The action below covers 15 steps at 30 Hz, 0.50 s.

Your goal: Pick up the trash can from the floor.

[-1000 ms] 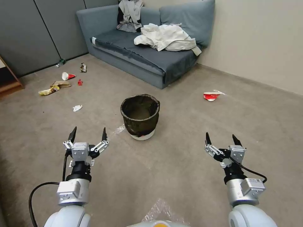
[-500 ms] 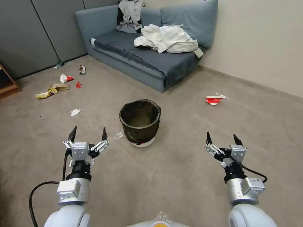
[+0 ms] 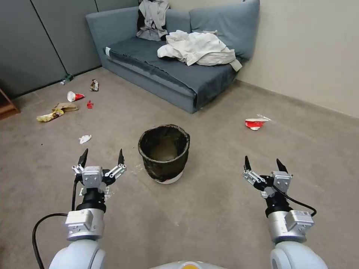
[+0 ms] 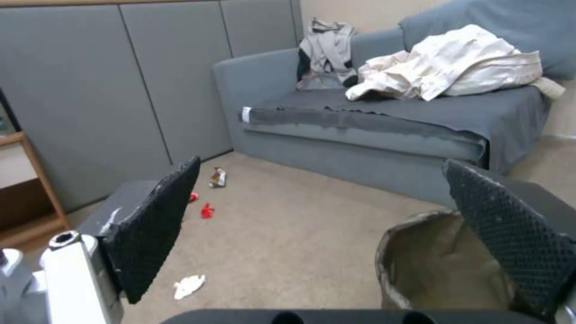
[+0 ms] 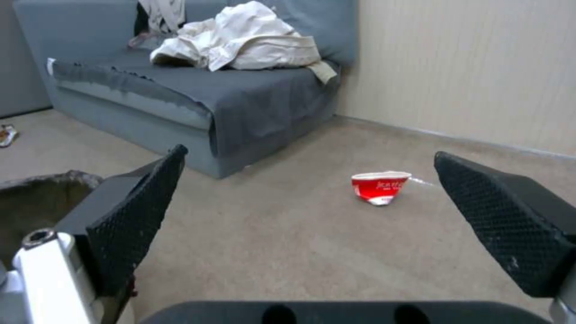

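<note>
Directly in front of the robot, the left claw (image 3: 101, 161) hovers above the floor (image 3: 209, 209) with its two dark fingers spread wide and nothing between them. It sits just beside the trash can (image 3: 163, 153), on the can's left and a little nearer the robot. The right claw (image 3: 263, 165) is likewise spread and empty, well apart from the can on its right side.

The trash can stands upright on the beige carpet between the two claws. It is a small round bin, slightly tapered, with a dark plastic bag folded down over most of its wall, leaving a white band at the base. Inside it looks empty. From the left wrist, the can's rim (image 4: 414, 225) appears near one finger pad.

Judging by its size and emptiness, the can is probably light. Its wall looks stiff, but the loose bag could be slippery and might slide under the pads. The rim seems the best place to pinch, one finger inside and one outside, trapping bag and wall together.

Beyond the can stands a grey sofa (image 3: 168, 71) heaped with pale cloth. A crushed red cup (image 3: 255, 123) lies to the can's right, more litter (image 3: 63, 104) far to its left.
</note>
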Tool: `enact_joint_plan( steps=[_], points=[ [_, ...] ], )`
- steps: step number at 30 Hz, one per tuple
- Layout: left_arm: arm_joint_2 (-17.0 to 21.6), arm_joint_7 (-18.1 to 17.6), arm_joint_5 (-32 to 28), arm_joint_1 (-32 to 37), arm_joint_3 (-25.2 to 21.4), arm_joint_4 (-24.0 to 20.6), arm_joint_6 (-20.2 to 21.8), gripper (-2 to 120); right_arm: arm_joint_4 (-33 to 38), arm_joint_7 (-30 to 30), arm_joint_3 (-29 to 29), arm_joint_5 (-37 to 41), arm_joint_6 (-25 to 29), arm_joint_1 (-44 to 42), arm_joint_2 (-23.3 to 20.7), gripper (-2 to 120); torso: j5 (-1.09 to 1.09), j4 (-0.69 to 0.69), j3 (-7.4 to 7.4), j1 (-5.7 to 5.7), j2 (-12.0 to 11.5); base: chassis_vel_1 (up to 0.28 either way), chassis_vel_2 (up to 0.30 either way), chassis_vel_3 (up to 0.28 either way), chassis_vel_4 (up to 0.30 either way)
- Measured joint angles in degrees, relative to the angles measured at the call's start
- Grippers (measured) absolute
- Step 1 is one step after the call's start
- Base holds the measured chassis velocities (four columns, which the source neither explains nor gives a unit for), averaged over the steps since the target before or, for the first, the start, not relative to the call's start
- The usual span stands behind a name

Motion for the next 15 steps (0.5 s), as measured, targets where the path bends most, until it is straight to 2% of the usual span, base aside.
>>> enact_joint_plan(
  steps=[15],
  points=[
    [0.72,0.29,-0.78,-1.82,0.04,0.84,2.06,100,-0.38,-0.06,-0.17,0.18,0.25,0.19,0.09,100,0.01,0.00,0.00,0.00,0.00,-0.092,0.099,0.098,-0.094]
  ],
)
